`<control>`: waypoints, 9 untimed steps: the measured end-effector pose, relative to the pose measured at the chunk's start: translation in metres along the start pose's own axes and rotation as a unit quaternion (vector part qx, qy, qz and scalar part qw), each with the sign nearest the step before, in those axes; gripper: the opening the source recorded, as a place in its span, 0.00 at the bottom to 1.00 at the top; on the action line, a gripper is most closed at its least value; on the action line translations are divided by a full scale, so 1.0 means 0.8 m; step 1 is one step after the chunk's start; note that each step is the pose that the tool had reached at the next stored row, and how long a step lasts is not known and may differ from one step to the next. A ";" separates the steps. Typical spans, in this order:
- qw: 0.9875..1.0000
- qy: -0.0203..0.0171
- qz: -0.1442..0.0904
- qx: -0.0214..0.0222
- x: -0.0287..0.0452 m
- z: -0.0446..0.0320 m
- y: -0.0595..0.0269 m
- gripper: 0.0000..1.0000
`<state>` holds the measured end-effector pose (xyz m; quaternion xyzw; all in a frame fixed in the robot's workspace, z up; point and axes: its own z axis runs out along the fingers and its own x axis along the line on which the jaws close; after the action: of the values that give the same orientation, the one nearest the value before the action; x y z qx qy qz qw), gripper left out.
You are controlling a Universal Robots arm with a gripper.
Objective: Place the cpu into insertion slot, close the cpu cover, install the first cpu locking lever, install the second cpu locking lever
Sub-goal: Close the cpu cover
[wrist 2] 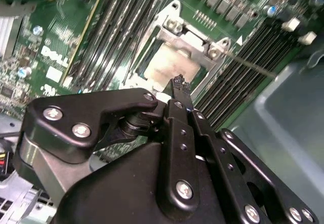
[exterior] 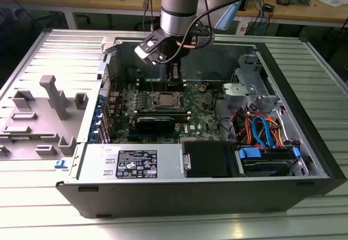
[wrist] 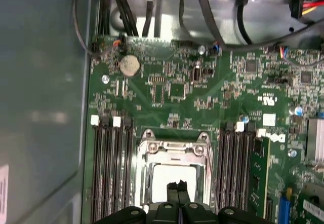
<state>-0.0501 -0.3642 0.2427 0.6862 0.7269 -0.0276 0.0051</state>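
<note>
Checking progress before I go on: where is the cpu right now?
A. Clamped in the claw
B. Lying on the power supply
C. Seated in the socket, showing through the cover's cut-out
C: in the first wrist view the cpu shows its silver top inside the cpu cover frame, while the claw above it is shut and empty.

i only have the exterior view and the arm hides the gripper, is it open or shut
Observer: Shut. In the first wrist view the gripper is closed tight with nothing in it.
Operator: where is its tip
Observer: Over one edge of the chip; whether it touches, I cannot tell.
Operator: is the cover down
Observer: The silver frame looks flat around the chip.
</note>
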 end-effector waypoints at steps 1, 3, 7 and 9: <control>1.000 0.000 0.000 0.000 0.0002 0.0013 -0.003 0.11; 1.000 0.000 0.000 -0.001 0.0005 0.0033 -0.008 0.11; 1.000 0.000 0.000 -0.001 0.0000 0.0061 -0.012 0.11; 1.000 0.000 0.000 -0.001 -0.0009 0.0074 -0.013 0.11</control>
<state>-0.0606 -0.3657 0.2372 0.6862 0.7269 -0.0271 0.0057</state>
